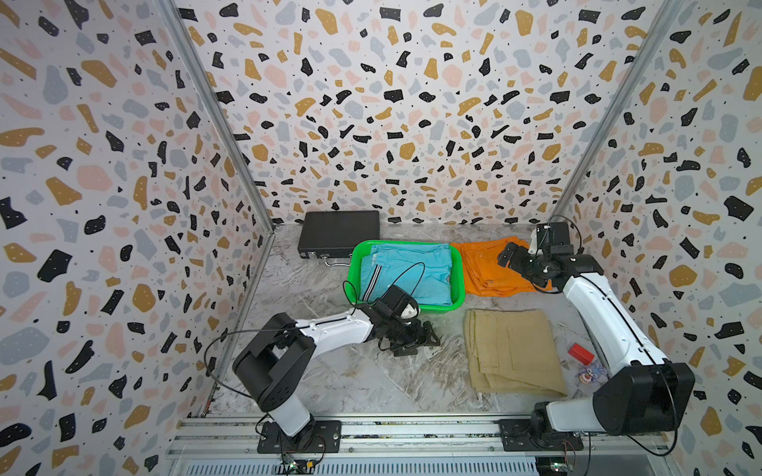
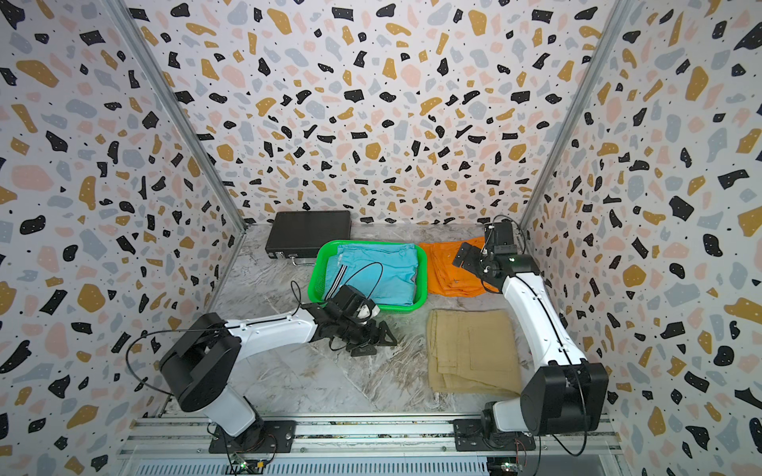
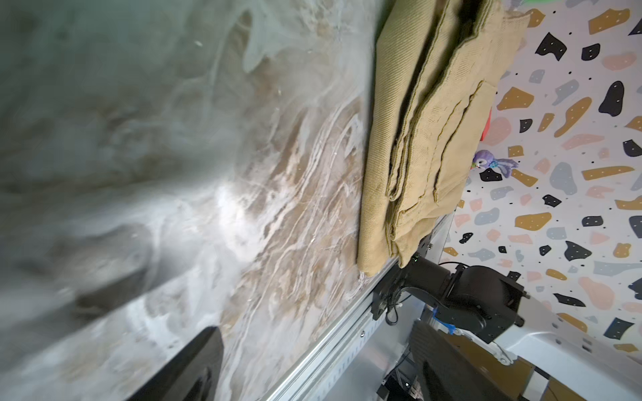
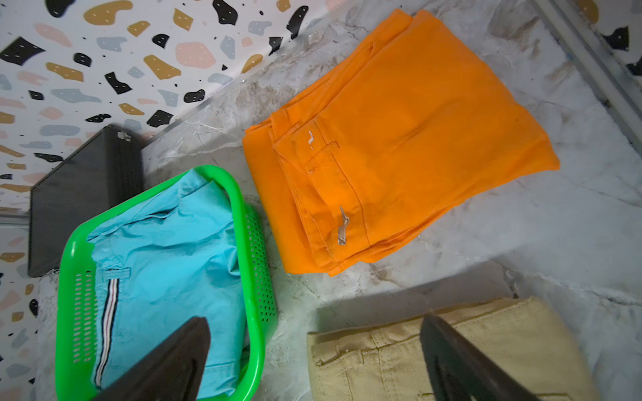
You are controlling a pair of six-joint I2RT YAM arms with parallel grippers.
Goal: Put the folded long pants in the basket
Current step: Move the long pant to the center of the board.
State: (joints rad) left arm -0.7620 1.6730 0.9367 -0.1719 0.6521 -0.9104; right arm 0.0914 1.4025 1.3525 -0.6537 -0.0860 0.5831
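khaki pants [image 1: 511,350] near the bench's front edge; both end effectors spread wide, empty.
left end effector [image 1: 420,345] hangs low just before the basket [image 1: 355,272], beside the khaki pants; right end effector [image 4: 314,323] hovers over the orange pants [image 1: 482,268] back-right; teal pants [image 1: 416,268] lie in the basket.

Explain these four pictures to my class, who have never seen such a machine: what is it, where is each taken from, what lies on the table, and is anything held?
These are two white-and-black robot arms mounted at a marble-patterned table. Two pictures look down from overhead; two come from cameras on the wrists. A bright green perforated plastic basket holds folded teal cloth pants. Beside it lie folded bright orange pants, with folded khaki pants nearer the arms' bases and a flat black case behind the basket. The left gripper and right gripper are both open, holding nothing.
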